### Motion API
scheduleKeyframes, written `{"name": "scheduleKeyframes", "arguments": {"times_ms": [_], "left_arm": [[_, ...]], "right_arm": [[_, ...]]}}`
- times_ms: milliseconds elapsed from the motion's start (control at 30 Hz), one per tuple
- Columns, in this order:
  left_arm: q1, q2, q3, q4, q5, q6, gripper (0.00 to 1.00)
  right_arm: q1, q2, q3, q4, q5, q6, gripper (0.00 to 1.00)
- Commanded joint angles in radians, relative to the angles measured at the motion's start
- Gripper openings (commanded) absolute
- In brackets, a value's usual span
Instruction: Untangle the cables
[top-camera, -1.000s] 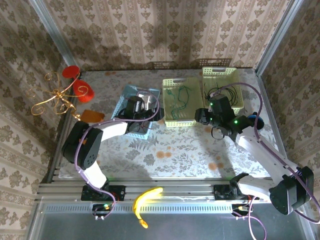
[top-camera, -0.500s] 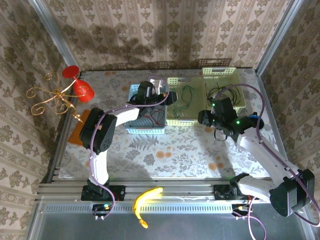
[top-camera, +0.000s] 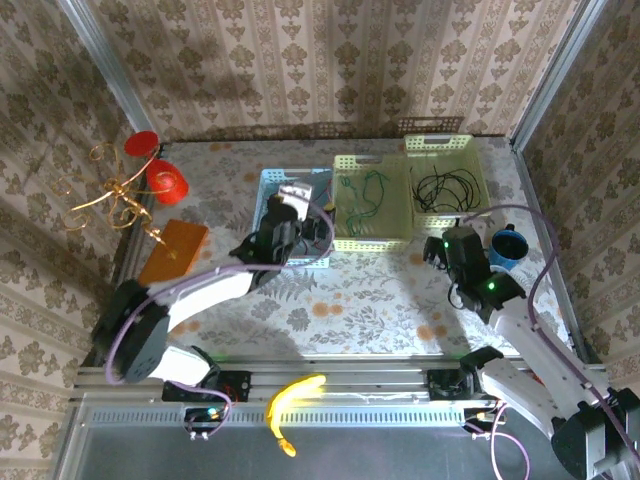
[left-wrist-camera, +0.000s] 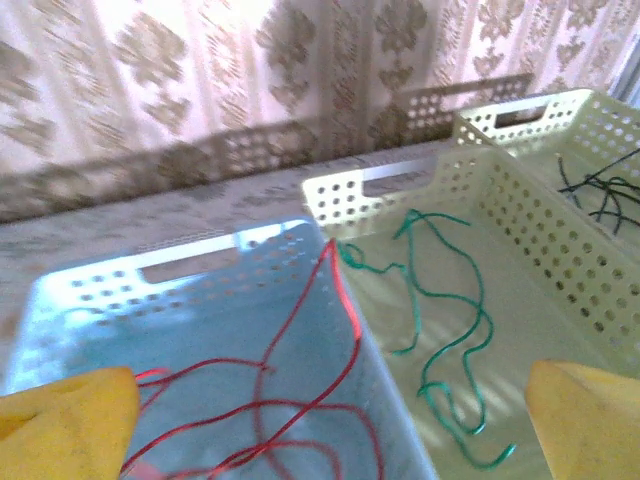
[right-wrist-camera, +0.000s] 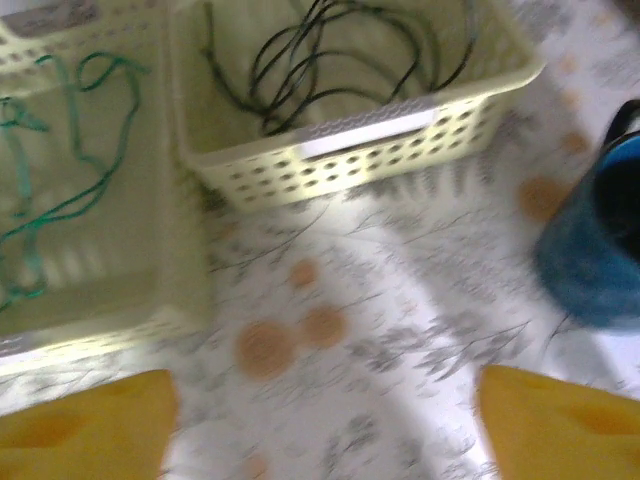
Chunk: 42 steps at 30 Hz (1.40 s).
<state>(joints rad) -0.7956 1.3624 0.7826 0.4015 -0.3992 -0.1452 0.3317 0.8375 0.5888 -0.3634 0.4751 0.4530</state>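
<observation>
Firstly, at the far left edge of the desk (top-camera: 330, 300) stood a gold wire stand (top-camera: 105, 195) bearing two red cups (top-camera: 165, 180), with an orange board (top-camera: 172, 250) lying just near of it.

Next, a blue basket (left-wrist-camera: 190, 262) held the red cable (left-wrist-camera: 350, 318) in loose loops, one strand climbing its right wall. The left gripper (left-wrist-camera: 330, 415) hung above that basket's near end, fingers wide apart and holding nothing.

Beside it, touching on the right, a pale yellow-green basket (top-camera: 370, 243) held the green cable (left-wrist-camera: 483, 310). A second pale basket (right-wrist-camera: 360, 150), set slightly farther back, held the coiled black cable (top-camera: 447, 186).

Near of that basket, the right gripper (right-wrist-camera: 320, 420) hung over bare desk, fingers spread and empty. A blue mug (right-wrist-camera: 590, 260) stood just right of it.
</observation>
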Motion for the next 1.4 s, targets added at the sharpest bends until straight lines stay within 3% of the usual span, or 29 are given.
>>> {"name": "scheduleKeyframes", "arguments": {"times_ms": [0,100,200,267,400,567,633,700,833,900,1067,1200,1367], "left_arm": [[0.007,-0.192,-0.161,-0.001,-0.378,0.068,1.00],[0.077,-0.394,-0.286,-0.142,-0.470,0.000,1.00],[0.200,-0.542,-0.312,-0.430,-0.532,-0.162,1.00],[0.289,-0.593,-0.346,-0.488,-0.519,-0.205,1.00],[0.421,-0.596,-0.392,-0.450,-0.497,-0.200,1.00],[0.564,-0.481,-0.366,-0.350,-0.367,-0.137,1.00],[0.576,-0.420,-0.334,-0.355,-0.329,-0.095,1.00],[0.576,-0.351,-0.342,-0.286,-0.281,-0.027,1.00],[0.576,-0.237,-0.436,0.026,-0.166,0.062,1.00],[0.579,-0.169,-0.446,0.129,-0.156,0.092,1.00],[0.589,-0.027,-0.399,0.278,-0.069,0.128,1.00],[0.616,0.065,-0.277,0.147,-0.003,0.146,1.00],[0.678,0.033,-0.328,0.219,0.152,0.168,1.00]], "right_arm": [[0.000,-0.069,-0.175,0.398,0.233,-0.175,1.00],[-0.004,-0.020,-0.304,0.722,0.205,-0.377,1.00],[-0.015,0.136,-0.288,0.770,0.204,-0.438,1.00],[-0.026,0.238,-0.303,0.872,0.164,-0.436,1.00],[-0.053,0.414,-0.252,1.029,0.089,-0.496,1.00],[-0.122,0.547,-0.175,1.109,-0.072,-0.542,1.00],[-0.152,0.617,-0.169,1.144,-0.195,-0.551,1.00],[-0.184,0.620,-0.155,1.118,-0.197,-0.505,1.00],[-0.296,0.717,-0.254,1.406,-0.315,-0.415,1.00],[-0.302,0.679,-0.206,1.241,-0.354,-0.414,1.00],[-0.305,0.691,-0.181,1.211,-0.398,-0.429,1.00],[-0.307,0.692,-0.183,1.221,-0.393,-0.427,1.00],[-0.306,0.690,-0.181,1.213,-0.391,-0.427,1.00]]}}
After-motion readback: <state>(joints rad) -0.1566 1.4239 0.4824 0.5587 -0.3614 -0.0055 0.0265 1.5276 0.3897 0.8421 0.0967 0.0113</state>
